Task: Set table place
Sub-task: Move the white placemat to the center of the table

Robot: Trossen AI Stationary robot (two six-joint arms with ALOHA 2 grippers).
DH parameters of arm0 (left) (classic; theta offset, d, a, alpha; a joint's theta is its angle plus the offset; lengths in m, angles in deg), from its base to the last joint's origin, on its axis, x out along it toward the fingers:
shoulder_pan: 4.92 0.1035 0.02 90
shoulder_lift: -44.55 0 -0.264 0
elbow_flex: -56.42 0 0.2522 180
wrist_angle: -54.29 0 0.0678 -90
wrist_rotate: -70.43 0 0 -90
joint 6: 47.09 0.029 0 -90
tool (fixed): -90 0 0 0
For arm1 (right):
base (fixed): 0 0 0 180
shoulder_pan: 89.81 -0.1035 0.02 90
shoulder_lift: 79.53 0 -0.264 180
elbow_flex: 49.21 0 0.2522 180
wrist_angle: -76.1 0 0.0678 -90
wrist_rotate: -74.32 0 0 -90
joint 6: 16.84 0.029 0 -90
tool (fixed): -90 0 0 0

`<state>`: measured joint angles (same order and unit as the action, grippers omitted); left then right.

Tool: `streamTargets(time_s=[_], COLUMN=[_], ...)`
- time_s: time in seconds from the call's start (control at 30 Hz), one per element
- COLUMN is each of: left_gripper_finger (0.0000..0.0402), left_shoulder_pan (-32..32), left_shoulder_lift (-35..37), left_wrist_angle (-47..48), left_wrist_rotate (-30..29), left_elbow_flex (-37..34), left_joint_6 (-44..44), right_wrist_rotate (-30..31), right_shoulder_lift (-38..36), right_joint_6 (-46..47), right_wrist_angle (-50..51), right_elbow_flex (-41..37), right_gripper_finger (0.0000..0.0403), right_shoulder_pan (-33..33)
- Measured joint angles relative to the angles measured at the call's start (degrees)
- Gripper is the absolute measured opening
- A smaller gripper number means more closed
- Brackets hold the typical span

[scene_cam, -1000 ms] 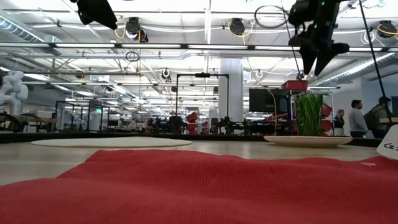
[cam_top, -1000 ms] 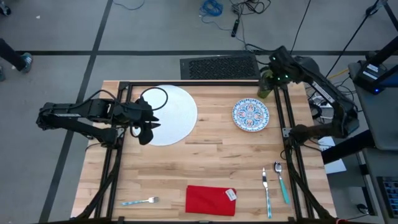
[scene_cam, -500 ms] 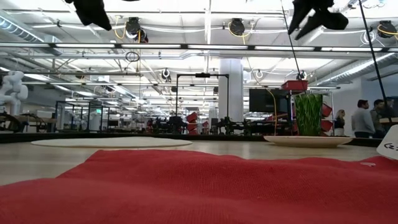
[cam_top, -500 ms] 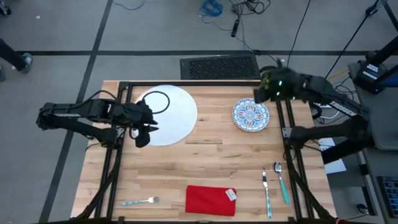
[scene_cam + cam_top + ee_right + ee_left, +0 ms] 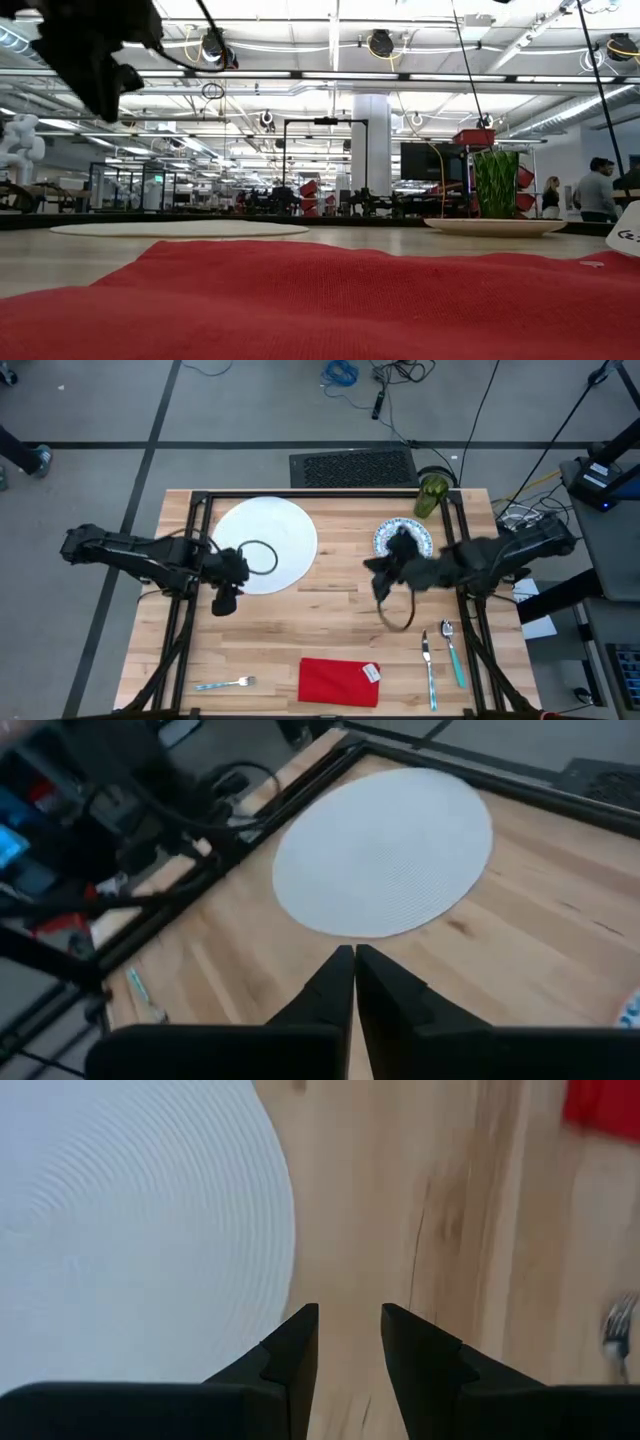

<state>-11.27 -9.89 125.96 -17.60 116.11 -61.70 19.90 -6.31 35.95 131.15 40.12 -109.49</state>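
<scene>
The table (image 5: pixel 330 615) is a rectangular butcher-block top of pale wood strips, its grain running lengthwise, framed by black metal rails.

The left gripper (image 5: pixel 224 598) is hovering over the wood just beside the near-left rim of the big white placemat (image 5: pixel 272 540); in its wrist view its two dark fingers (image 5: pixel 291 1352) are standing a little apart, with nothing between them. That placemat is lying at the far left of the table, round and flat, and its matte face is showing fine concentric ridges (image 5: pixel 130 1230).

The right gripper (image 5: pixel 381 568) is hanging over the middle of the table, just left of the small patterned plate (image 5: pixel 414 539); its fingers (image 5: pixel 335 982) are pressed together and holding nothing.

The small plate is glazed with a blue and white medallion pattern and is partly covered by the right arm. A translucent green cup (image 5: pixel 433 494) with a ribbed look (image 5: pixel 496 183) is standing at the far right edge.

Along the near edge, a silver fork (image 5: pixel 224 683) is lying at the left and a folded red cloth napkin (image 5: pixel 338 681) in the middle, with a small white tag (image 5: pixel 371 673) whose print is too small to read. A silver knife (image 5: pixel 428 665) and a teal-handled spoon (image 5: pixel 453 656) are lying side by side at the right.
</scene>
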Motion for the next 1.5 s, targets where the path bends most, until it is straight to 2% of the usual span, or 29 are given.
streamTargets(time_s=[0.1, 0.23, 0.33, 0.57, 0.7, 0.83, 1.0, 1.1, 1.23, 1.4, 1.5], left_gripper_finger=[0.0118, 0.0146, 0.0158, 0.0160, 0.0160, 0.0160, 0.0160, 0.0160, 0.0160, 0.0160, 0.0160], left_shoulder_pan=[-1.65, -3.86, -5.34, -5.92, -5.94, -5.94, -5.94, -5.85, -5.36, -4.85, -4.84], left_shoulder_lift=[-2.33, -6.03, -10.01, -22.40, -27.43, -30.32, -31.83, -32.63, -33.95, -34.10, -34.10], left_wrist_angle=[-0.26, -1.59, -3.70, -5.99, -6.29, -6.78, -11.32, -15.03, -15.78, -14.95, -14.75], left_wrist_rotate=[0.01, -0.03, -1.89, -10.03, -10.55, -11.81, -17.02, -16.37, -13.90, -14.93, -17.74], left_elbow_flex=[-0.50, -0.50, -0.48, -0.46, -0.46, -0.46, -0.46, -0.46, -0.46, -0.46, -0.46], left_joint_6=[1.44, 4.07, 6.44, -0.14, -0.91, -0.77, -1.60, -1.45, 0.09, -0.06, -0.09], right_wrist_rotate=[0.17, -2.61, -2.26, -2.31, -2.46, -2.26, -2.53, -2.60, -2.63, -2.88, -2.96], right_shoulder_lift=[3.37, 7.11, 8.86, 9.90, 8.89, 7.52, 7.45, 7.16, 5.02, 0.98, -0.74], right_joint_6=[-0.12, -2.59, -5.23, -12.00, -12.98, -13.00, -13.58, -13.18, -12.97, -12.47, -11.55], right_wrist_angle=[-1.52, -4.63, -5.75, -1.84, 1.31, 4.13, 5.16, 5.56, 0.25, -12.46, -16.97], right_elbow_flex=[0.00, 0.00, -0.01, -0.02, -0.04, -0.02, -0.04, -0.91, -5.54, -14.42, -18.27], right_gripper_finger=[0.0001, 0.0000, 0.0000, 0.0000, 0.0000, 0.0000, 0.0000, 0.0000, 0.0000, 0.0000, 0.0000], right_shoulder_pan=[-2.91, -5.94, -7.90, -11.07, -12.06, -12.00, -12.00, -12.49, -13.00, -13.71, -13.83])
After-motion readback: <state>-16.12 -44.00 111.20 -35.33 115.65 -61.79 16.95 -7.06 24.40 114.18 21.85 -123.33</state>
